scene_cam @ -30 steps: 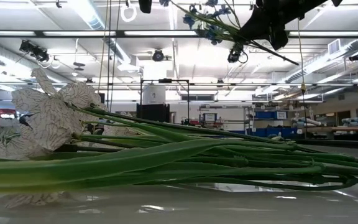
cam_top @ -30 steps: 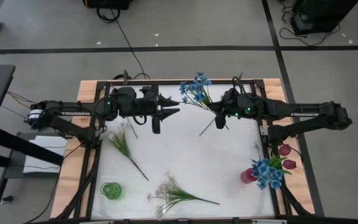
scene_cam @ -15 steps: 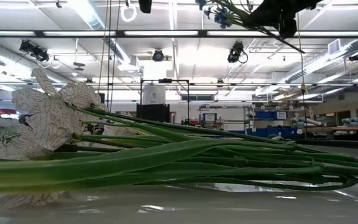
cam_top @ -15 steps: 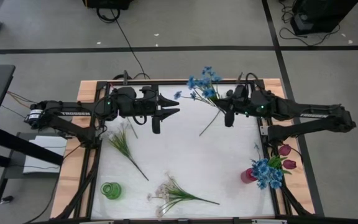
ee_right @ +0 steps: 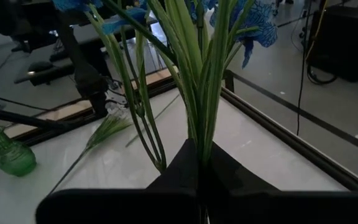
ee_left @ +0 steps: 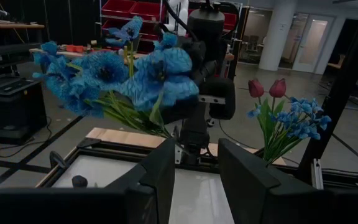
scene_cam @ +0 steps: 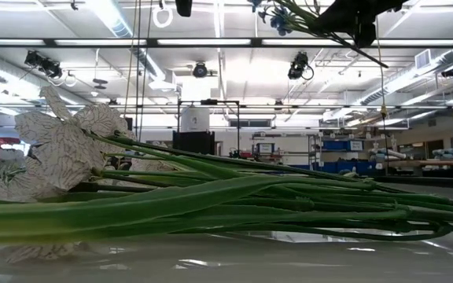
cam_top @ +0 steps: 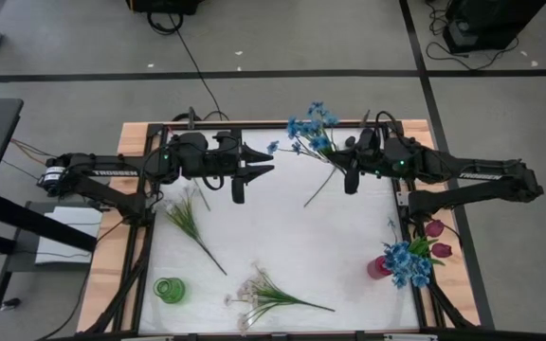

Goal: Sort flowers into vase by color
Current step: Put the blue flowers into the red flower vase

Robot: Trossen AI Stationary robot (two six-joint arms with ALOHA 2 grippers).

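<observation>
My right gripper (cam_top: 347, 176) is high over the table's far right part, shut on a blue flower (cam_top: 311, 127) with long green stems. The left wrist view shows that flower's blossoms (ee_left: 135, 71) ahead of my open left gripper (ee_left: 194, 168), which hovers at far left-centre (cam_top: 262, 163) and touches nothing. A pink vase (cam_top: 378, 268) near the right edge holds blue flowers and red tulips (cam_top: 436, 239). A green vase (cam_top: 169, 290) stands near left. White sprays (cam_top: 262, 296) and a dark-budded green stalk (cam_top: 190, 216) lie flat on the table. My right gripper pinches the blue flower's bundle of green stems (ee_right: 199, 127) between its two fingers, about midway along their length. The fingers come level from the table's right side and lie across the stems. The flower is lifted clear, blossoms toward the far edge, cut end (cam_top: 307, 203) slanting toward the near right.
The white work surface is framed by a dark rail (cam_top: 401, 204) and wooden borders (cam_top: 112, 256). In the low view the white sprays (scene_cam: 61, 149) lie right in front, stems running right. Bare white surface (cam_top: 292, 237) lies between the arms and the near flowers.
My right gripper has risen and shifted toward the table's right and far edge, carrying the blue flower with it, and has stayed shut. Most of the move came early; it has hardly moved in the last half second.
</observation>
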